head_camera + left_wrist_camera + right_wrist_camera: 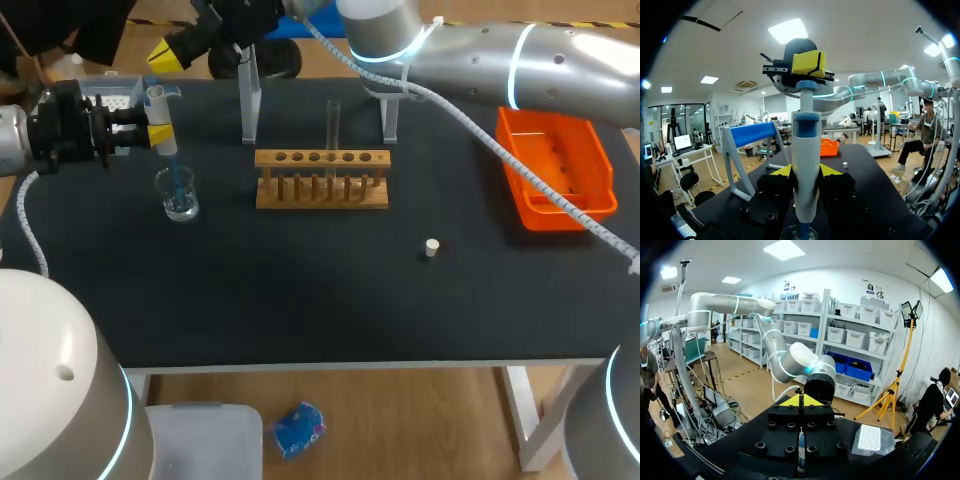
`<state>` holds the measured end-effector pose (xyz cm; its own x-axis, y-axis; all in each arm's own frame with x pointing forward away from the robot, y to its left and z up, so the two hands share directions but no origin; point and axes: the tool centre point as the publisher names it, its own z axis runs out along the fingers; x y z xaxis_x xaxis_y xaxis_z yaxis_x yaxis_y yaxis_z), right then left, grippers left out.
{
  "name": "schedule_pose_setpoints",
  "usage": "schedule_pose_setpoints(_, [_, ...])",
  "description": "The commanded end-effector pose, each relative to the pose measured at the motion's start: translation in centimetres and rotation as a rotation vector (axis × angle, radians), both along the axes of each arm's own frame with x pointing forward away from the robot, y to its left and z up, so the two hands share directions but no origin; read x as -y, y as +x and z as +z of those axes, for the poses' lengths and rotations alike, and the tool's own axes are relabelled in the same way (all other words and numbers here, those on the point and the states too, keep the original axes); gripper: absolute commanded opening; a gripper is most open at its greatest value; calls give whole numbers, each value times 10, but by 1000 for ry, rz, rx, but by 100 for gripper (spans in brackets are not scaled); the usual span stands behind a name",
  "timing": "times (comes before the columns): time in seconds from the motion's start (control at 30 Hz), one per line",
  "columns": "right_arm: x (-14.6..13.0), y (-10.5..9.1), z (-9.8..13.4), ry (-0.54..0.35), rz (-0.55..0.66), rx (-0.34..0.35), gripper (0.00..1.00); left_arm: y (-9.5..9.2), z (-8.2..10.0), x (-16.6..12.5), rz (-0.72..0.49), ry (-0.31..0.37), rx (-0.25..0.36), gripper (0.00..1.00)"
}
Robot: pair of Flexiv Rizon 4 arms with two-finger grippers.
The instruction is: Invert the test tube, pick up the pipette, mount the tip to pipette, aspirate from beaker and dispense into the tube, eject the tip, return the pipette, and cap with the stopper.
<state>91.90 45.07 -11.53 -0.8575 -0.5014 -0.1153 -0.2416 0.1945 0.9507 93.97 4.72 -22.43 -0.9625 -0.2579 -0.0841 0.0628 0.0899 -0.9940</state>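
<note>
Nearest the table's front edge, the stopper (432,248) lies loose on the mat, so capping is not yet done. Behind it the test tube (333,125) stands upright in the wooden rack (322,190), which suggests the inverting step is over. I cannot tell whether there is any liquid in the tube.

To the left of the rack, the beaker (180,200) sits under the pipette (805,140). A blue tip (178,180) is mounted and reaches down into the glass, so pick-up and tip mounting are done. I judge the step in hand to be aspiration. Dispensing, ejecting the tip, returning the pipette to its blue stand (751,135) and capping remain.

The left gripper (160,134) comes in level from the side, and its yellow fingers clamp the pipette's body from both sides, holding it vertical. Farther back, the right arm stretches across the table. The right gripper (170,52) sits over the plunger end with its fingers pressed together and nothing between them — apparently to push the plunger down.
</note>
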Motion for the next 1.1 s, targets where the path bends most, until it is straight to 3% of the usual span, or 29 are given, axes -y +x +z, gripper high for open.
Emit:
schedule_pose_setpoints(0.03, [-9, 9, -3, 2, 33, -12, 0, 0, 0, 0, 2, -1, 2, 0])
schedule_pose_setpoints(1.1, [-30, 20, -20, 22, 82, -71, 0, 0, 0, 0, 2, -1, 2, 0])
